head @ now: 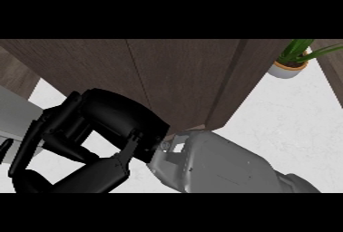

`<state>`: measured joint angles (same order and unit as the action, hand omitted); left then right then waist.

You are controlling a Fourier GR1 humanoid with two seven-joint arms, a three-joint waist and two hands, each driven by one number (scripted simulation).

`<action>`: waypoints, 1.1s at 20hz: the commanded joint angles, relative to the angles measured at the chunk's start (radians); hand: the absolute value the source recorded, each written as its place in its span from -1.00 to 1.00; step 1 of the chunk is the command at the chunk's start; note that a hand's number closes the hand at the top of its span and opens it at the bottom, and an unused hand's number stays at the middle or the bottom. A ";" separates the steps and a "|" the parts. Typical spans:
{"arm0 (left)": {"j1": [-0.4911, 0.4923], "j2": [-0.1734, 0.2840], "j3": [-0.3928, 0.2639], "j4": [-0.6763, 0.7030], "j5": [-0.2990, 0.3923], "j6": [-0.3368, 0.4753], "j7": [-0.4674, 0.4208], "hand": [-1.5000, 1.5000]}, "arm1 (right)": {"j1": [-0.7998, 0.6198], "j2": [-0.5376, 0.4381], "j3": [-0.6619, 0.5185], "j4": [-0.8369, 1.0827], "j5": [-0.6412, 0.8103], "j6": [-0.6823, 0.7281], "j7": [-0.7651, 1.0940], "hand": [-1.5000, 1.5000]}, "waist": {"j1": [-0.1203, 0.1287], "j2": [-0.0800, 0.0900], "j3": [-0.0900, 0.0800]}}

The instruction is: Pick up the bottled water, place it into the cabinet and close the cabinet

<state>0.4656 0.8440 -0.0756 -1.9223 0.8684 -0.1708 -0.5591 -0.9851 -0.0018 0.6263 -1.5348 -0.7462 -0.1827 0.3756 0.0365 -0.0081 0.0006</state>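
Dark brown wood-grain cabinet (181, 77) fills the upper middle of the head view, its door still standing open, swung out to the left, so I judge the cabinet not yet closed. The bottled water shows nowhere; I take it to be inside, though I cannot see that. Close under the cabinet's lower corner sits a black hand (100, 131) on a grey forearm (221, 165), which comes in from the lower right, so I read it as the right hand. Its fingers look bent and hold nothing I can make out, but whether they touch the wood I cannot tell. The left hand is partly in view at the left edge. To finish well, I would press flat along the door's free edge until the seam lines up. Beyond lie a pale speckled counter (295, 122) and a small white potted green plant (292, 63) at upper right.
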 commanded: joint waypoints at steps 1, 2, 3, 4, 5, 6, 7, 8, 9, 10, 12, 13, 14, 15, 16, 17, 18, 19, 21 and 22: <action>0.026 -0.018 0.026 -0.035 -0.019 0.016 0.008 -1.00 | 0.049 -0.050 -0.088 0.123 -0.011 0.122 -0.053 1.00 | -0.013 0.011 0.000; 0.001 0.015 0.062 -0.003 0.024 -0.003 0.055 -1.00 | 0.052 -0.037 -0.071 0.101 0.016 0.103 -0.048 1.00 | -0.023 0.010 0.000; 0.047 0.022 0.073 -0.065 0.032 -0.013 0.043 -1.00 | 0.067 -0.064 -0.109 0.148 -0.001 0.142 -0.080 1.00 | -0.008 0.011 0.000; 0.024 0.014 0.071 -0.049 0.042 -0.010 0.057 -1.00 | 0.039 -0.062 -0.122 0.177 0.014 0.151 -0.083 1.00 | -0.014 0.012 0.000; 0.009 -0.007 0.055 -0.050 0.014 0.020 0.059 -1.00 | 0.075 -0.061 -0.097 0.145 0.038 0.141 -0.097 1.00 | -0.024 0.010 0.000; 0.062 -0.006 0.059 -0.034 0.011 -0.034 0.032 -1.00 | 0.037 -0.048 -0.119 0.207 0.060 0.123 -0.112 1.00 | -0.008 0.010 -0.001; 0.052 0.017 0.096 -0.072 0.028 -0.014 0.049 -1.00 | 0.054 -0.065 -0.142 0.208 0.052 0.128 -0.123 1.00 | -0.009 0.010 0.000; 0.022 -0.036 0.014 -0.045 -0.028 0.013 0.037 -1.00 | 0.049 -0.073 -0.142 0.249 0.069 0.143 -0.145 1.00 | -0.021 0.016 -0.001; 0.025 -0.005 0.082 -0.047 0.035 0.009 0.058 -1.00 | 0.037 -0.111 -0.172 0.226 0.072 0.123 -0.119 1.00 | -0.024 0.011 0.000; 0.043 -0.004 0.066 -0.046 0.015 -0.018 0.048 -1.00 | 0.034 -0.125 -0.181 0.236 0.097 0.112 -0.138 1.00 | -0.023 0.010 -0.001; 0.037 -0.026 0.049 -0.048 -0.007 0.018 0.048 -1.00 | 0.060 -0.108 -0.164 0.272 0.140 0.077 -0.186 1.00 | -0.028 0.012 -0.001; 0.034 -0.015 0.079 -0.008 0.018 -0.018 0.041 -1.00 | 0.037 -0.132 -0.188 0.275 0.135 0.093 -0.177 1.00 | -0.029 0.012 -0.002; 0.018 -0.018 0.067 -0.041 0.015 0.009 0.056 -1.00 | 0.033 -0.142 -0.212 0.295 0.127 0.087 -0.176 1.00 | -0.035 0.015 -0.001; 0.033 -0.029 0.051 -0.047 -0.011 0.001 0.041 -1.00 | 0.025 -0.144 -0.196 0.315 0.159 0.082 -0.189 1.00 | -0.026 0.013 -0.001; -0.001 -0.018 0.070 -0.019 0.007 0.000 0.052 -1.00 | 0.021 -0.129 -0.192 0.327 0.178 0.060 -0.208 1.00 | -0.040 0.016 -0.002; 0.023 -0.024 0.063 -0.056 0.025 0.007 0.066 -1.00 | 0.027 -0.141 -0.194 0.332 0.188 0.060 -0.217 1.00 | -0.029 0.013 -0.001; 0.025 0.003 0.079 -0.034 0.006 -0.004 0.073 -1.00 | -0.002 -0.121 -0.202 0.364 0.199 0.031 -0.213 1.00 | -0.021 0.015 -0.002; 0.010 -0.008 0.075 -0.031 0.017 -0.018 0.063 -1.00 | -0.006 -0.143 -0.221 0.373 0.194 0.045 -0.217 1.00 | -0.028 0.017 -0.002; 0.044 -0.005 0.084 -0.057 0.017 -0.024 0.065 -1.00 | 0.026 -0.157 -0.226 0.386 0.206 0.052 -0.256 1.00 | -0.010 0.014 -0.001; 0.019 -0.015 0.068 -0.035 0.017 -0.018 0.074 -1.00 | -0.013 -0.167 -0.249 0.382 0.185 0.069 -0.223 1.00 | -0.026 0.016 -0.001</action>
<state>0.4881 0.8325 -0.0049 -1.9633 0.8807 -0.1804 -0.4954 -0.9912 -0.0615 0.4955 -1.2662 -0.5896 -0.0625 0.1613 0.0340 -0.0297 -0.0207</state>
